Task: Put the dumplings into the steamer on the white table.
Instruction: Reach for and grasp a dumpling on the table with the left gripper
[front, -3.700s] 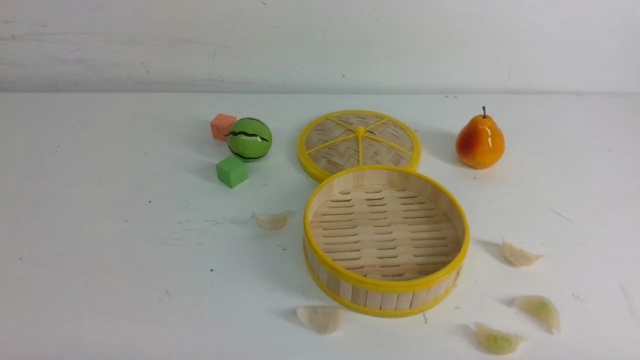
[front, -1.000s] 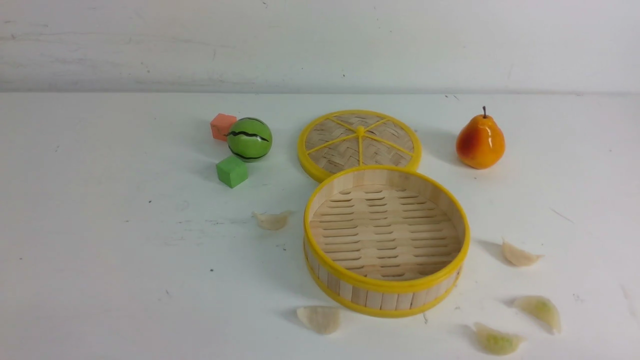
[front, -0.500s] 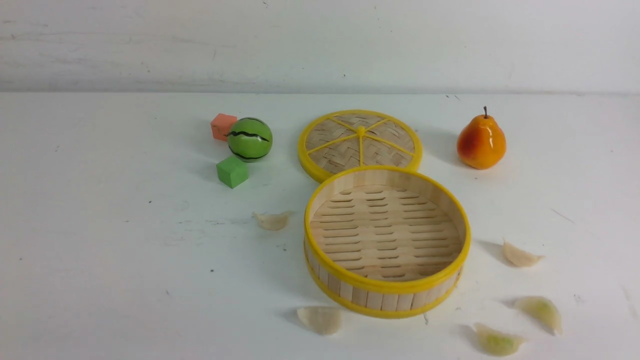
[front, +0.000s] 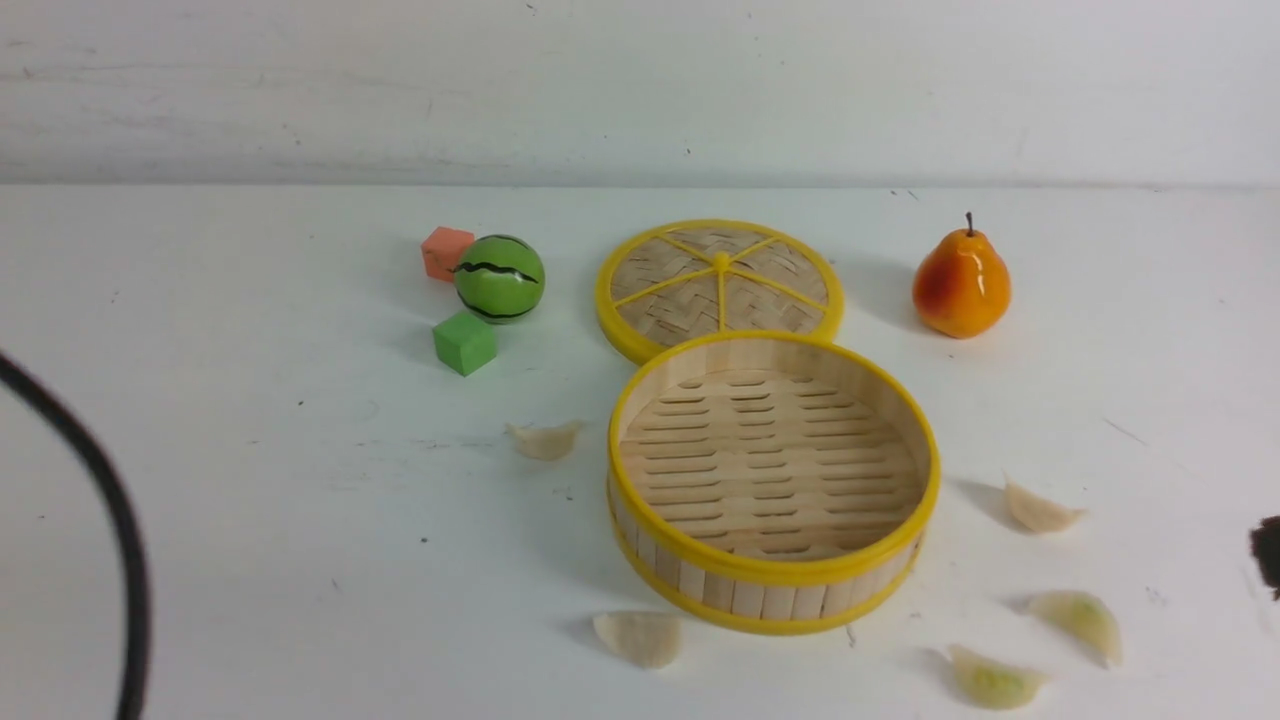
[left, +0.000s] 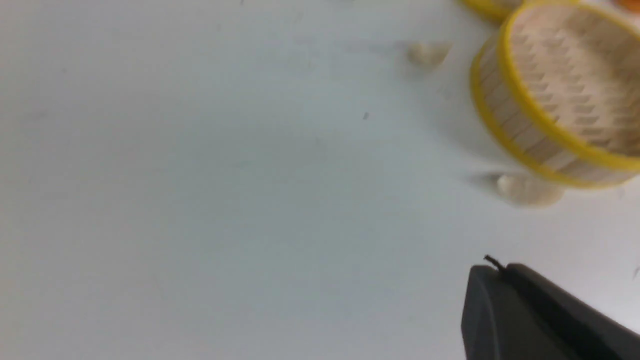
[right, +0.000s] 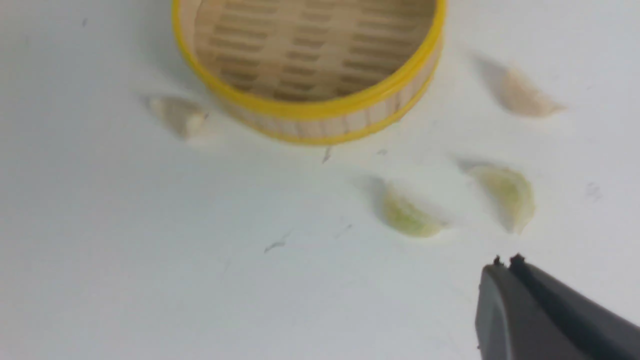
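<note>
Change: since the earlier front views, a black cable (front: 120, 520) has been brought in as an arc along the left edge, and a dark blurred part (front: 1268, 555) has appeared at the right edge. Nothing else is seen shifted.
Steamer: the steamer (front: 775, 590) is set upright, right of centre on the white table (front: 250, 520), with nothing on its slatted floor.
Dumplings: all five are laid on the table outside the steamer. The left cream dumpling (front: 545, 440) is found just left of the wall, the front cream dumpling (front: 640, 638) near the lower wall, and the right cream dumpling (front: 1040, 510) right of the rim. The outer green dumpling (front: 1082, 618) and the lower green dumpling (front: 992, 682) are placed at lower right, apart from each other.
Left gripper: the left gripper (left: 492, 272) is shown only as a dark tip in its wrist view; its fingers are pressed together.
Right gripper: the right gripper (right: 506, 265) is held near both green dumplings, touching neither; it is shut.
Open room: wide free surface is left across the left half and the lower left edge.
Obstacles: a woven lid (front: 720, 285) is partly hidden behind the steamer's far rim. A pear (front: 960, 280) is stood at upper right. A watermelon ball (front: 499, 278) is set between an orange cube (front: 444, 250) and a green cube (front: 463, 342), all well apart from the dumplings.
</note>
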